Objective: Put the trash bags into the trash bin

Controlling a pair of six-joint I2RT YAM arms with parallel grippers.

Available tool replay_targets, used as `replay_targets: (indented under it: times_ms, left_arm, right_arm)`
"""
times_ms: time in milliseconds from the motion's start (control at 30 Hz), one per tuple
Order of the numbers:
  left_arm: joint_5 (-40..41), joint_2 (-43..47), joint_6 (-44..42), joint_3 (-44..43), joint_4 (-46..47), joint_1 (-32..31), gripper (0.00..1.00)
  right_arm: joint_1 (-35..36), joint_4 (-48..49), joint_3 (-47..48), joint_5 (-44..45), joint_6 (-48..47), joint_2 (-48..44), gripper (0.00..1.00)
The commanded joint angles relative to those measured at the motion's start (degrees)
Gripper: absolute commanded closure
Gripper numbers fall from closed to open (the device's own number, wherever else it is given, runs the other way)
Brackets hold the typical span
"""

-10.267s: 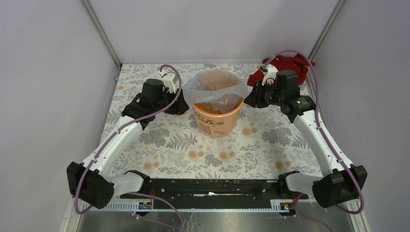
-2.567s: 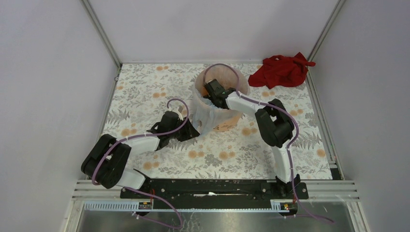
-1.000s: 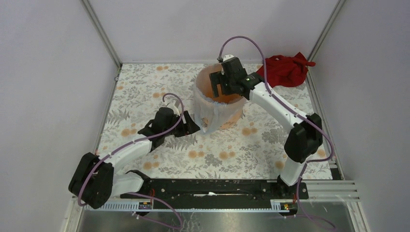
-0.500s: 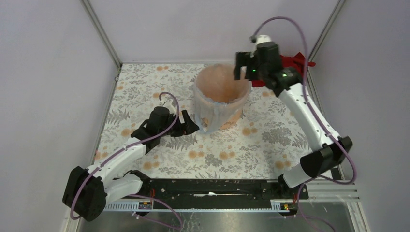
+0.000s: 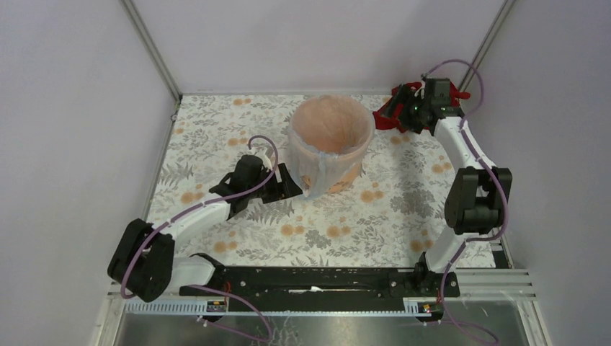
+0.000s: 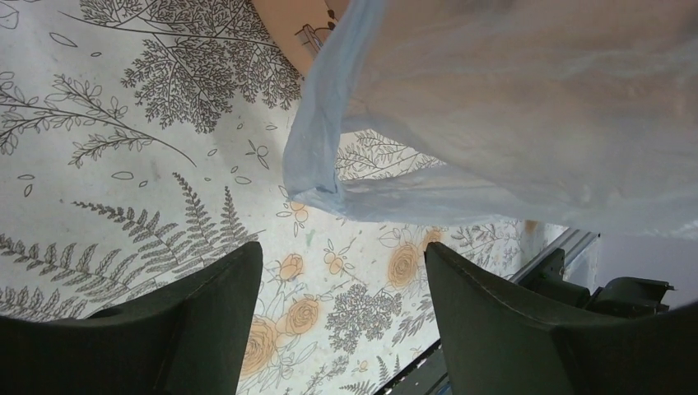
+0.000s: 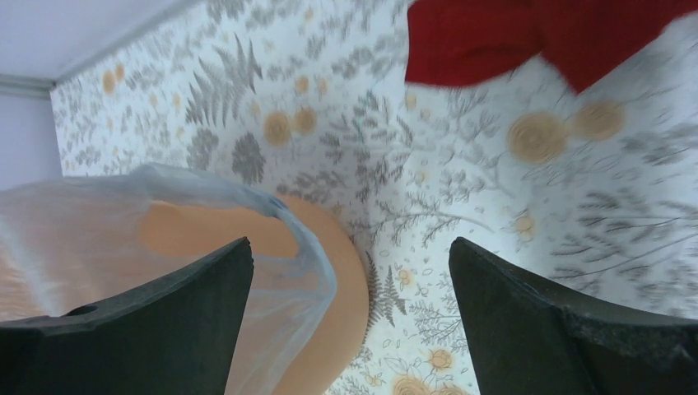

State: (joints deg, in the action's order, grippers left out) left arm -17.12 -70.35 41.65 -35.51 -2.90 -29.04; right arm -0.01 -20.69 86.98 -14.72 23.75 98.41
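Note:
The trash bin (image 5: 339,169) is a round orange bucket standing at the middle back of the table. The trash bag (image 5: 315,179), thin pale blue film, lines it and folds over the rim, with a flap hanging down the near left side. My left gripper (image 5: 287,184) sits low beside that flap, open and holding nothing. In the left wrist view the bag (image 6: 510,107) hangs just beyond the gripper (image 6: 342,251), apart from it. My right gripper (image 5: 387,115) is open and empty, to the right of the bin. Its wrist view shows the bag (image 7: 165,214) over the bin wall (image 7: 342,280).
A dark red cloth (image 5: 421,101) lies crumpled at the back right corner, right by the right gripper, and shows in the right wrist view (image 7: 510,33). The floral tablecloth (image 5: 375,216) covers the table. Walls with metal posts close in the sides and back.
The right arm has lifted out of the bin and swung right toward the red cloth. The left gripper has come down beside the hanging flap.

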Motion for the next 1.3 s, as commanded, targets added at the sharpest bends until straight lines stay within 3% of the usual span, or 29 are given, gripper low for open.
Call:
replay_targets:
  times_ms: [0,333,533,633,733,867,1033,1267]
  left_arm:
    - [-1.42,-3.11,1.51,-3.33,6.49,-0.06,0.24]
    - [-0.98,-10.57,2.27,-6.58,10.65,0.22,0.25]
    - [-1.30,-14.42,1.62,-9.02,11.52,3.83,0.24]
    - [-1.82,-14.35,0.68,-9.95,10.51,5.53,0.22]
    - [-0.28,-11.03,-1.68,-9.97,6.31,6.81,0.16]
    - [2.68,-2.61,-4.92,-8.18,-1.53,8.45,0.07]
    - [5.50,10.41,-6.92,-5.96,-11.46,9.79,0.01]
    - [6.57,21.04,-8.62,-10.53,-22.48,9.96,0.01]
  right_arm:
    - [0.34,8.41,-5.99,-10.24,5.21,2.11,0.05]
    - [5.40,23.64,-21.11,-15.65,13.91,2.55,0.25]
    - [7.92,26.23,-23.32,-15.27,15.53,2.63,0.25]
    - [7.83,20.58,-22.21,-11.04,11.46,1.11,0.22]
    - [7.83,10.44,-19.93,-4.12,4.06,-1.64,0.15]
    - [7.83,4.35,-22.63,4.18,-0.51,-8.04,0.08]
    - [8.51,3.39,-29.47,4.97,-1.12,-15.53,0.05]
    - [9.87,2.91,-34.73,3.35,-2.48,-21.22,0.02]
